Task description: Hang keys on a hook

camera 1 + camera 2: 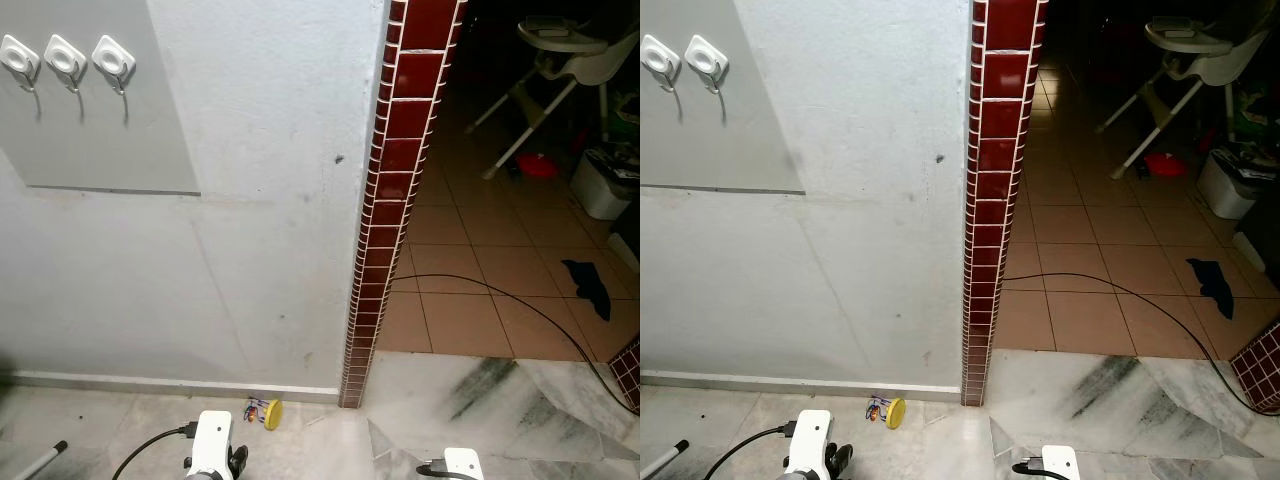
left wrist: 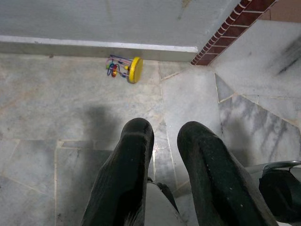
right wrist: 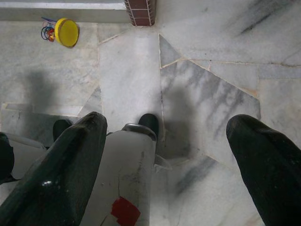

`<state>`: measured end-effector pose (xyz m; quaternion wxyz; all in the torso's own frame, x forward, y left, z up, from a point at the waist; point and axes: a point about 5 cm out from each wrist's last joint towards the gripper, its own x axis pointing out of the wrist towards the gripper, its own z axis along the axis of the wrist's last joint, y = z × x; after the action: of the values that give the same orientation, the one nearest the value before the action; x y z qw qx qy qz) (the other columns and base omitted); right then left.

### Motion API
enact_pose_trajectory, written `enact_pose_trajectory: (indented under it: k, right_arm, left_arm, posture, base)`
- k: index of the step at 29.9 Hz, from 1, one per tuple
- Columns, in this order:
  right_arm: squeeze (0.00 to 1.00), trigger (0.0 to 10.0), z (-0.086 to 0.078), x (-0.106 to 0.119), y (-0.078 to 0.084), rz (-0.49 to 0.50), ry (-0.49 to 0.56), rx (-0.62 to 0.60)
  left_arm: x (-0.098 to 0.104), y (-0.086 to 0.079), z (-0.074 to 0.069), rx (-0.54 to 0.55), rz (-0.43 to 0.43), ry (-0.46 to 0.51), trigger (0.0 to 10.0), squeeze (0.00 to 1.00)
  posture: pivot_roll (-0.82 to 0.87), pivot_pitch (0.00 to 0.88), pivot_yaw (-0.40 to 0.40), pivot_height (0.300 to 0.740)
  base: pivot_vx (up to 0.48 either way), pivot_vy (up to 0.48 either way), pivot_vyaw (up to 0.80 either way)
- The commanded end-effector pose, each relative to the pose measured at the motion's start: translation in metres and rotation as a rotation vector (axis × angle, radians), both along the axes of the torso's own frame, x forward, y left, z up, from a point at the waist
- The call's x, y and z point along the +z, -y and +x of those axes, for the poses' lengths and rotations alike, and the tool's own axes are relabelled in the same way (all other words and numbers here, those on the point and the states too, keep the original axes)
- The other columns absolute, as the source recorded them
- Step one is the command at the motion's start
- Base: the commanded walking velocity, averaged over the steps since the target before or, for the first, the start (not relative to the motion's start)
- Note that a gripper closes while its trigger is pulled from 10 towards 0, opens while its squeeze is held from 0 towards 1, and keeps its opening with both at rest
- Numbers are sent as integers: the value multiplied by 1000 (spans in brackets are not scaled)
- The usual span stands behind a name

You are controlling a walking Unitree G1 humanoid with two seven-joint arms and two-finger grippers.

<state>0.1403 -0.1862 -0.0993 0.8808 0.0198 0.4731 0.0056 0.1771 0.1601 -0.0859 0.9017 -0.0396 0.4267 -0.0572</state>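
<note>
Down on the floor by the wall sits a bead toy with yellow base, hooks (image 1: 66, 57) far up left, so left pincer (image 2: 164, 136) hangs narrow, right pincer (image 3: 178, 141) wide, both empty.

Your left arm (image 1: 212, 445) hangs low at the bottom edge of the head view, its white wrist housing pointing down with a black cable running off to its left. Your right arm (image 1: 461, 464) sits lower still, just the top of its white wrist housing showing. Along the left wrist, your left hand (image 2: 164, 136) points downward with its two black fingers (image 2: 134, 165) close together, a narrow gap between their tips. Your right hand (image 3: 176, 136) also points down, its fingers (image 3: 263, 160) spread wide apart, and one of your white legs (image 3: 124, 174) shows between them.
</note>
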Motion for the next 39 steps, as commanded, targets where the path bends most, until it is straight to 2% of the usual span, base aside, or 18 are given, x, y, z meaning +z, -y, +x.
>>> enact_pose_trajectory:
  k: [1,6,7,12,15,21,39]
  right_arm:
    - [0,10000,-7,-3,9,-47,-87,-6]
    - [0,10000,-3,-3,1,-40,-79,39]
    - [0,10000,5,-1,-7,-34,-55,81]
    - [0,10000,18,4,-14,-15,-11,95]
    - [0,10000,17,4,-14,-15,-11,93]
    - [0,10000,2,-2,-6,-34,-63,96]
    - [0,10000,2,-2,-6,-34,-63,96]
  left_arm:
    - [-12,-41,-36,-3,124,-141,10000,0]
    - [-8,-42,-27,29,105,-111,10000,0]
    - [-7,-39,-23,9,99,-106,10000,0]
    - [-9,-34,-25,-34,105,-116,10000,0]
    - [-9,-33,-26,-40,106,-120,10000,0]
    - [-11,-27,-30,-81,99,-135,10000,0]
    - [-11,-27,-30,-81,99,-135,10000,0]
  posture:
    - [-40,0,4,740]
    - [-39,0,-3,740]
    - [-46,0,-1,740]
    - [-66,0,10,740]
    - [-76,0,13,740]
    - [-87,0,14,740]
    - [-87,0,14,740]
  base:
    - [0,0,0]
    - [0,0,0]
    - [0,0,0]
    - [0,0,0]
    - [0,0,0]
    - [0,0,0]
    - [0,0,0]
